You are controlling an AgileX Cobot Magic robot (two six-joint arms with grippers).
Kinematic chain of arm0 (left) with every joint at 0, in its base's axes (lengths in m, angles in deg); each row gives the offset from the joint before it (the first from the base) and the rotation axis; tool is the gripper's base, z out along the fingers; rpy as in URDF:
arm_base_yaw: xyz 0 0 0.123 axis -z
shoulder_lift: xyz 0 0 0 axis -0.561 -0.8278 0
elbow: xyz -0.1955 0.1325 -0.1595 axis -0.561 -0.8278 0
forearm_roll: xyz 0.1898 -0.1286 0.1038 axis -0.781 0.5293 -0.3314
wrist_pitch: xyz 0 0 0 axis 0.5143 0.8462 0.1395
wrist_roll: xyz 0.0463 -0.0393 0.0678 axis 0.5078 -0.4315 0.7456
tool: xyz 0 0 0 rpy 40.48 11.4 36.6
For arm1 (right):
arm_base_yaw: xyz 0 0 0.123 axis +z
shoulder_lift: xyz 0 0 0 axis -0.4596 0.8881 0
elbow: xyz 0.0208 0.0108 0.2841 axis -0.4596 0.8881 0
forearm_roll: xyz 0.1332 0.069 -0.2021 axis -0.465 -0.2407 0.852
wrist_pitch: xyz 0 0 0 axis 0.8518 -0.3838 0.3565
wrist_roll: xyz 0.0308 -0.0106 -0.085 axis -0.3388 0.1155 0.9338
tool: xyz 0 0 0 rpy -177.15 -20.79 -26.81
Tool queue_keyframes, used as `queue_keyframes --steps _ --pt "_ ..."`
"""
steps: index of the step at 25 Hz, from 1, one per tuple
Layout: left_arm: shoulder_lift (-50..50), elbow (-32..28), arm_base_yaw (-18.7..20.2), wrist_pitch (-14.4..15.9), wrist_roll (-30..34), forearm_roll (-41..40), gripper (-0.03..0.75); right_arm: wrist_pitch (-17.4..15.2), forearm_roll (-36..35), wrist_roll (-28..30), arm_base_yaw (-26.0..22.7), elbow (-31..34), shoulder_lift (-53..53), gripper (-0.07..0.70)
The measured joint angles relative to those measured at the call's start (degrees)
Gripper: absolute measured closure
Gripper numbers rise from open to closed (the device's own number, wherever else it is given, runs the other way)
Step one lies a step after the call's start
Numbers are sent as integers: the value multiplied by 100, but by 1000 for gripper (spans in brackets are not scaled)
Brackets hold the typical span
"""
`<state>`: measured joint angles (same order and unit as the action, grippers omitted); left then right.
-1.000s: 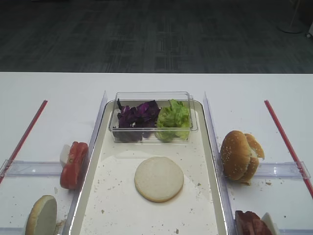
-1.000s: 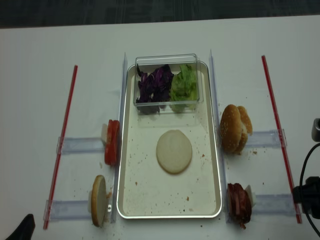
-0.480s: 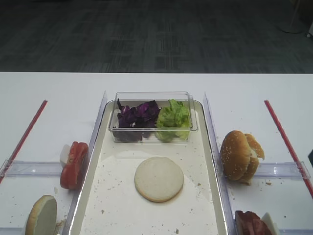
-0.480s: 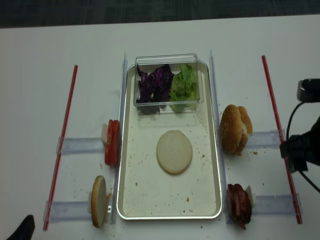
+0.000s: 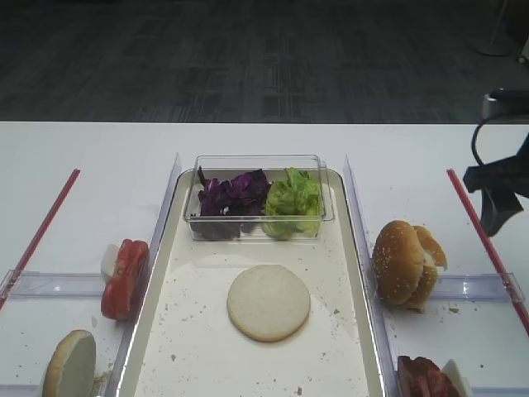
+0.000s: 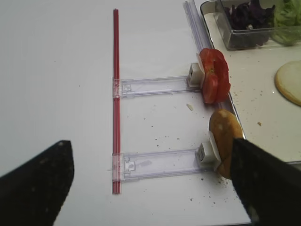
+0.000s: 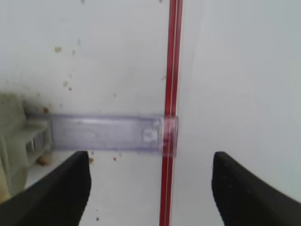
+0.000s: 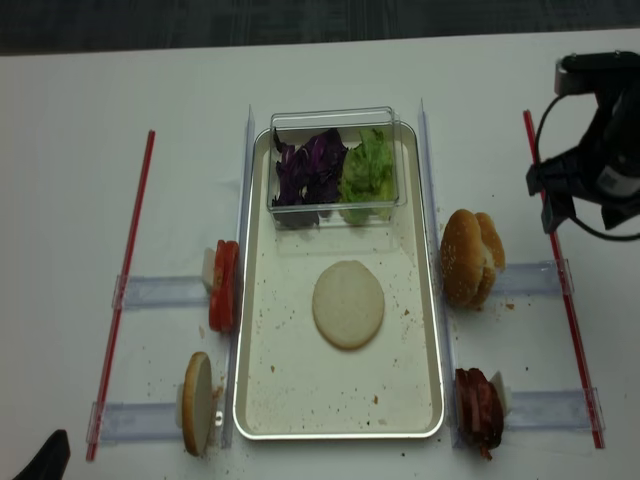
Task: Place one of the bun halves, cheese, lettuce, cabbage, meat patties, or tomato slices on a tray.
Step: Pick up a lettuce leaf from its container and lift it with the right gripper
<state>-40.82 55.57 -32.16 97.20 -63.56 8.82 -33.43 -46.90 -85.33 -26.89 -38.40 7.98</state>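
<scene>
Currently right gripper (image 8: 562,208) wide open, empty, above red strip (image 8: 560,262); left gripper (image 6: 150,181) open.

The tray (image 8: 340,405) lies at the centre of the bench (image 8: 100,100), with a plastic box (image 8: 335,118) at its far end holding the cabbage (image 8: 308,165) on the left and the lettuce (image 8: 367,170) on the right. One flat bun half (image 8: 348,303) lies on the tray nearer than the box. Left of the tray stand the tomato slices (image 8: 224,284) and, nearer, another bun half (image 8: 197,402); right of it stand sesame bun halves (image 8: 468,256) and, nearer, the meat patties (image 8: 478,410).
</scene>
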Motion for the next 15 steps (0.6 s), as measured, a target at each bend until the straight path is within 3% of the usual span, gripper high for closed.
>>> queue_keyframes --steps 7,15 --pt "0 0 0 0 0 0 97 -293 13 13 0 -1490 1155 72" --pt "0 0 0 0 0 0 97 -534 13 33 0 -2539 1786 72"
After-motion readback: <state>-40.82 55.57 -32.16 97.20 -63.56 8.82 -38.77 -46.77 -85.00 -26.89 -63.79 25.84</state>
